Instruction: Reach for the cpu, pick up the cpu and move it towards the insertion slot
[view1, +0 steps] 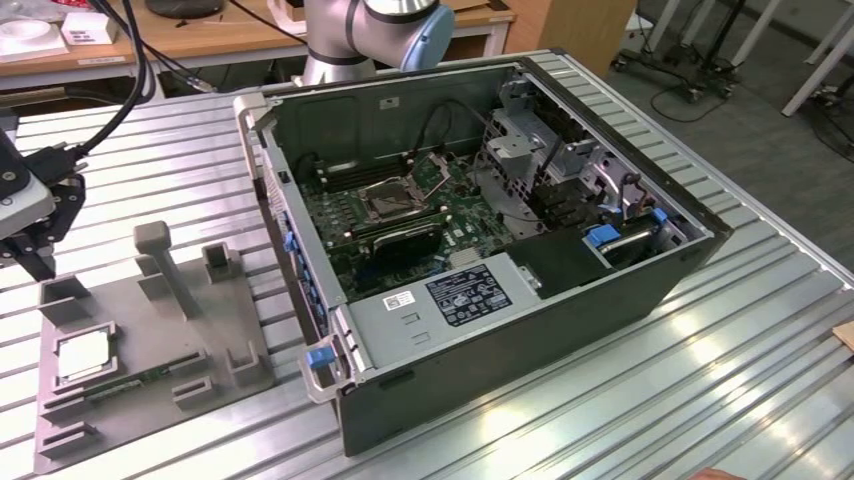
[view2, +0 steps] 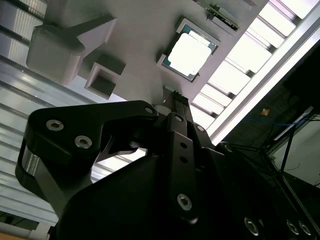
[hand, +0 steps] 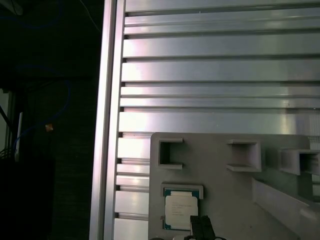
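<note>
Cpu (view1: 83, 355) lies flat in a recess by the tray's (view1: 140, 335) edge on the exterior view's left. Gripper (view1: 32, 266) hangs over the tray's far corner, near the cpu but apart from it; I cannot tell whether it is released or clenched. Slot (view1: 396, 200) sits inside the open case (view1: 534, 330), well apart on the table (view1: 694, 400).
</note>
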